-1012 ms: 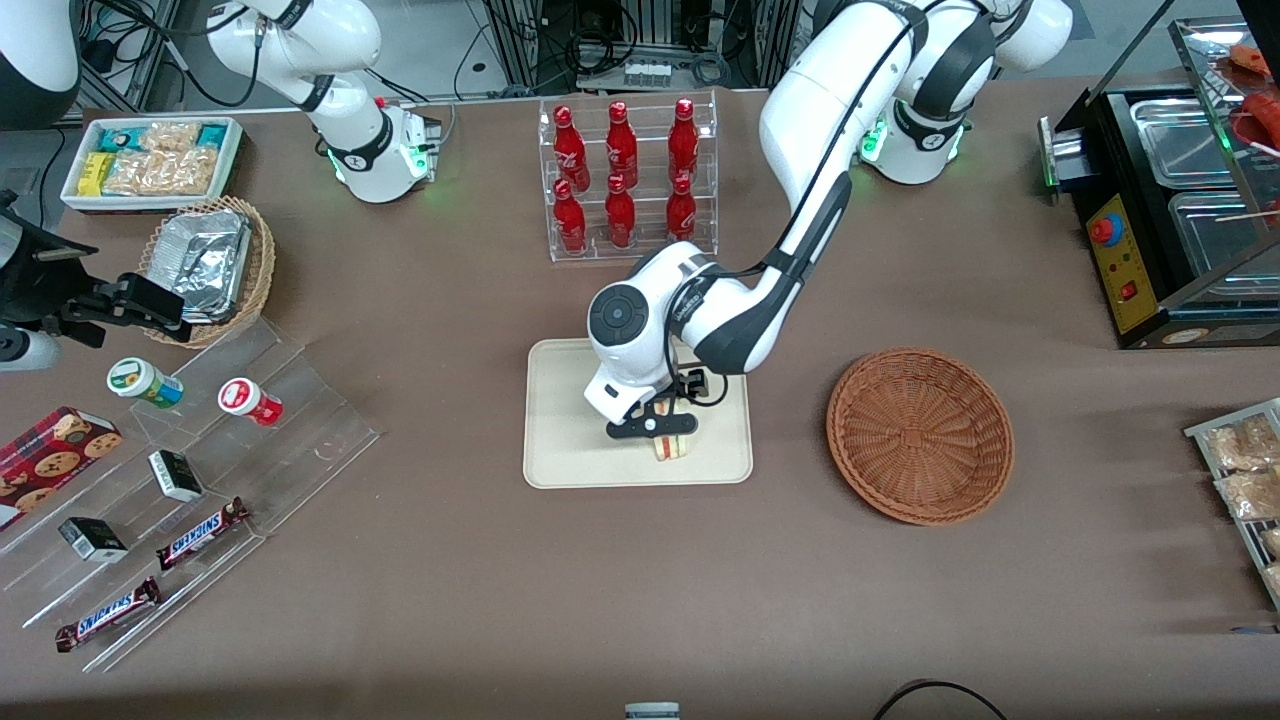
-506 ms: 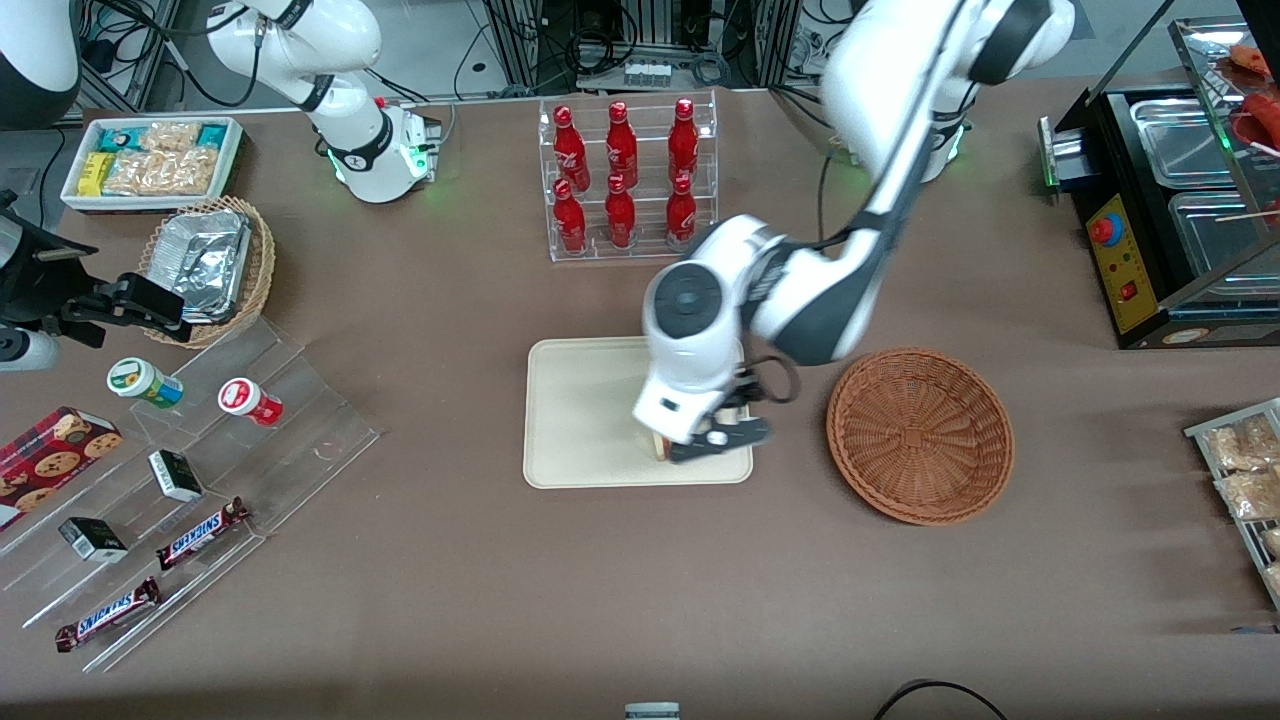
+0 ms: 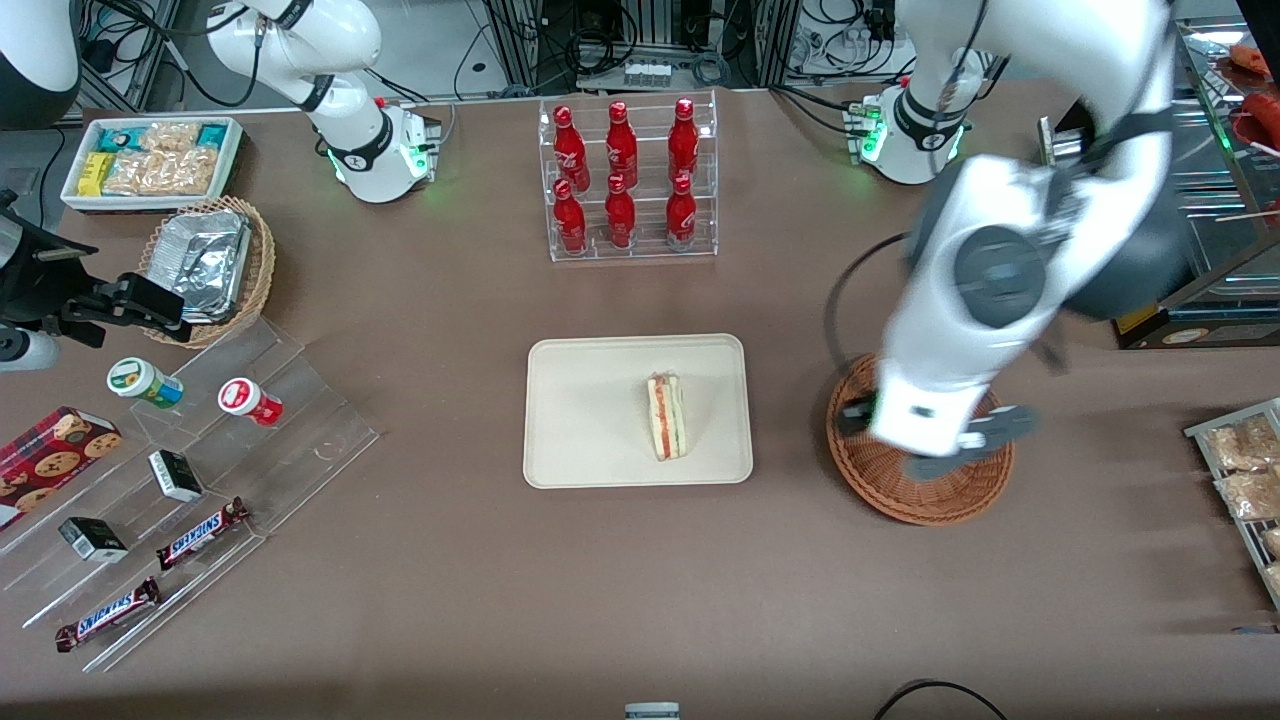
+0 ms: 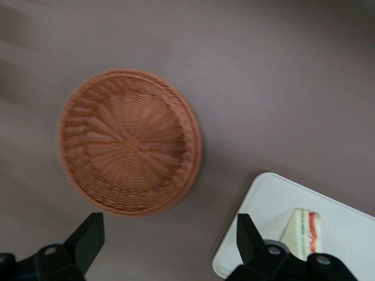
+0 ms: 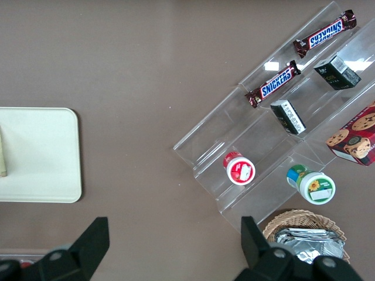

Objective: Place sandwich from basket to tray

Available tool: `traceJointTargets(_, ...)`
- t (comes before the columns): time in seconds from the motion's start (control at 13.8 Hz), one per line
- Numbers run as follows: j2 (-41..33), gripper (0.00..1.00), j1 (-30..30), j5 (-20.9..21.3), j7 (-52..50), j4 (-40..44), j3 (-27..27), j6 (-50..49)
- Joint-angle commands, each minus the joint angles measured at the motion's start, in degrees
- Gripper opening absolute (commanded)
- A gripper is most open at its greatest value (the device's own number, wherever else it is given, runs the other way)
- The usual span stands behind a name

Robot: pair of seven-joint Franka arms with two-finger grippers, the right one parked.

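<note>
The sandwich [image 3: 666, 416] lies on the cream tray [image 3: 590, 400], toward the edge nearest the basket, with its filling layers facing up. The reddish-brown wicker basket [image 3: 940, 496] stands beside the tray toward the working arm's end and holds nothing. My gripper [image 3: 925, 438] hangs open above the basket, well off the table. In the left wrist view the gripper [image 4: 169, 246] has only bare table between its fingers, and the basket [image 4: 130, 149], the tray [image 4: 258, 246] and the sandwich [image 4: 304, 229] all show below it.
A clear rack of red bottles [image 3: 628, 180] stands farther from the camera than the tray. A black appliance [image 3: 1170, 220] and a snack rack [image 3: 1245, 470] sit at the working arm's end. An acrylic step shelf [image 3: 200, 470] with snacks and a foil basket [image 3: 205, 262] lie toward the parked arm's end.
My gripper has let go of the sandwich, which stays on the tray. The arm has lifted and swung away from the tray to above the basket.
</note>
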Motion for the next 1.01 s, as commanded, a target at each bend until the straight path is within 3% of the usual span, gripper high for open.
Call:
traceJointTargets(0.0, -5.18, 0.99, 4.77, -0.43, 3.84, -3.51, -0.65, -1.28)
traceJointTargets(0.51, -11.59, 0.99, 17.96, -1.57, 26.07, -6.49, -0.74, -6.21)
traceJointTargets(0.58, -13.17, 0.99, 20.24, -3.23, 29.93, -8.16, -0.65, -6.30)
traceJointTargets(0.72, -17.47, 0.99, 23.76, -7.27, 38.71, -13.16, -0.65, -6.38)
traceJointTargets(0.94, -25.55, 0.99, 23.78, -7.38, 42.97, -25.27, -0.74, -3.07)
